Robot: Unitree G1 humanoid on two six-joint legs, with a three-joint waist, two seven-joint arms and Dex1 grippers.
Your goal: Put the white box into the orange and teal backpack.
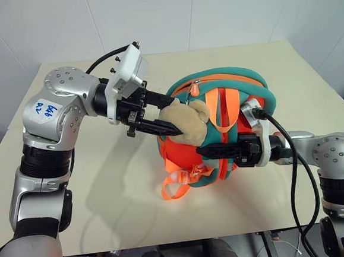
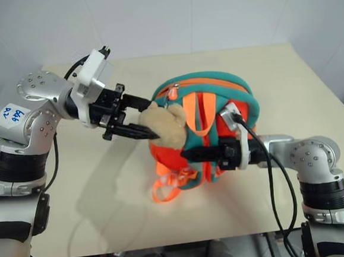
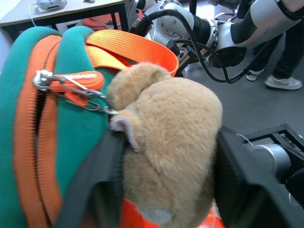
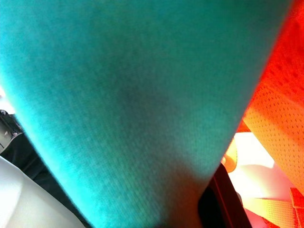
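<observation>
The orange and teal backpack (image 1: 240, 84) stands in the middle of the table, its zipper (image 3: 28, 142) running over the top. A tan plush toy (image 1: 189, 121) hangs on its front. My left gripper (image 1: 174, 113) reaches in from the left, and its black fingers (image 3: 95, 190) press both sides of the plush toy (image 3: 166, 142). My right gripper (image 1: 203, 152) comes in from the right, low on the backpack's front, shut on a teal strap (image 4: 133, 95). The white box is out of view.
The beige table (image 1: 106, 199) has free room to the left of and in front of the backpack. Orange webbing loops (image 1: 176, 184) trail onto the tabletop. A black cable (image 1: 294, 172) hangs from my right wrist. A person's shoe (image 3: 285, 81) shows on the floor beyond.
</observation>
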